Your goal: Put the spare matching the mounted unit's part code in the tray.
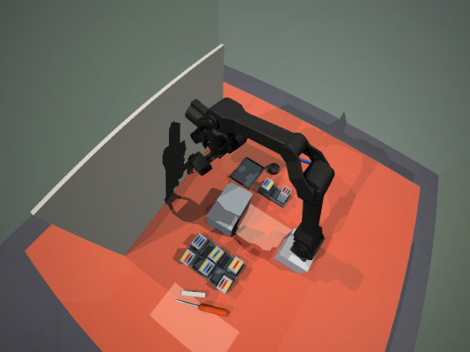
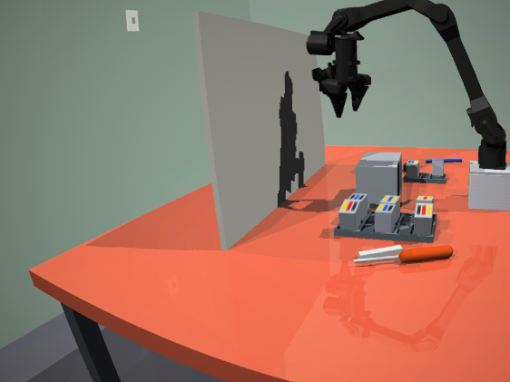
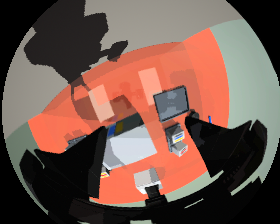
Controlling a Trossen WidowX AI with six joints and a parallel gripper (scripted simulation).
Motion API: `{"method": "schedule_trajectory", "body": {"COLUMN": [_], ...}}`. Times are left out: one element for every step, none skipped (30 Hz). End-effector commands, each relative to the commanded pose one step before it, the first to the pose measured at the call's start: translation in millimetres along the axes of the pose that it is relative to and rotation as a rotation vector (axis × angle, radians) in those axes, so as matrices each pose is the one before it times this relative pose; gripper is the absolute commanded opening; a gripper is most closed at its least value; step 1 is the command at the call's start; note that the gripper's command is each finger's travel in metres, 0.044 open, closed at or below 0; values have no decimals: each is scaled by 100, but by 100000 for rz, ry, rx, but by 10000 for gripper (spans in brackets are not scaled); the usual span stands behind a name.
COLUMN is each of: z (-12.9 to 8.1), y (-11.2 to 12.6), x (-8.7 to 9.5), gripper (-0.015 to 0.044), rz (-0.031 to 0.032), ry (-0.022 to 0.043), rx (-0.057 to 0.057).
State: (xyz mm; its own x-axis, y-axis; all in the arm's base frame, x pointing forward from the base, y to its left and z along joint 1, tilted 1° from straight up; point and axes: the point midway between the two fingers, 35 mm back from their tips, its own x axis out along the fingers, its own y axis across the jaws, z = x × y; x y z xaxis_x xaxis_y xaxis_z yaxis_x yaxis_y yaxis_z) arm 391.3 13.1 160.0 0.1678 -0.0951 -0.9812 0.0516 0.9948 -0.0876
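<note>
While your gripper [image 2: 348,102] hangs high beside the grey upright panel [image 2: 254,123], its fingers stand spread wide with nothing between them.

Items you have on the orange table [image 2: 181,300]:
- Mounted unit [image 1: 230,208]: grey box, mid-table, between tray and rack; its code is not legible.
- Tray [image 1: 247,171]: dark, square, just beyond the unit, with a black knob [image 1: 273,168] beside it.
- Spares rack [image 1: 212,263]: six grey blocks with coloured stripes, near side of the unit.
- Small holder [image 1: 276,191]: two striped blocks, right of the tray.
- Screwdriver [image 2: 408,254], orange handle, near a white strip [image 2: 379,251], nearest you.
- Blue pen [image 2: 444,160], far right.
</note>
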Motion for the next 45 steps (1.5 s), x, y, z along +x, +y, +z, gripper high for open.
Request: {"method": "schedule_trajectory", "body": {"z": [-1915,-262,-143,-45,0,0,0,0,0,0,0,0,0,0,0,0,0,0,0,0,0,0,-95,-285,-447,-482,-377,-272,-169,-69,29,124,214,286,333,381,428,366,193,47,0,0,0,0,0], "y": [5137,1059,635,213,0,0,0,0,0,0,0,0,0,0,0,0,0,0,0,0,0,0,-284,-849,-1414,-1767,-1777,-1776,-1768,-1754,-1733,-1707,-1672,-1534,-1374,-1303,-1253,-918,-428,-97,0,0,0,0,0], "x": [-558,21,20,9,0,0,0,0,0,0,0,0,0,0,0,0,0,0,0,0,0,0,60,181,309,397,412,425,438,451,464,476,487,468,438,434,435,333,161,37,0,0,0,0,0], "gripper": [440,440,440,440,440,440,440,440,440,440,440,440,440,440,440,440,440,440,440,440,440,440,440,440,440,440,440,440,440,440,440,440,440,440,440,440,440,440,440,440,440,440,440,440,440], "rz": [7874,1725,1033,346,0,0,0,0,0,0,0,0,0,0,0,0,0,0,0,0,0,0,-21,-63,-106,-134,-136,-137,-137,-136,-135,-132,-129,-118,-105,-99,-94,-68,-32,-7,0,0,0,0,0], "ry": [8656,2047,1227,411,0,0,0,0,0,0,0,0,0,0,0,0,0,0,0,0,0,0,8,22,32,31,22,12,2,-7,-16,-26,-34,-40,-43,-48,-52,-43,-21,-5,0,0,0,0,0], "rx": [-22098,-4296,-2557,-855,0,0,0,0,0,0,0,0,0,0,0,0,0,0,0,0,0,0,1923,5769,9615,11986,12016,12016,12016,12016,12016,12016,11990,11246,10319,10029,9895,7471,3571,823,0,0,0,0,0]}}
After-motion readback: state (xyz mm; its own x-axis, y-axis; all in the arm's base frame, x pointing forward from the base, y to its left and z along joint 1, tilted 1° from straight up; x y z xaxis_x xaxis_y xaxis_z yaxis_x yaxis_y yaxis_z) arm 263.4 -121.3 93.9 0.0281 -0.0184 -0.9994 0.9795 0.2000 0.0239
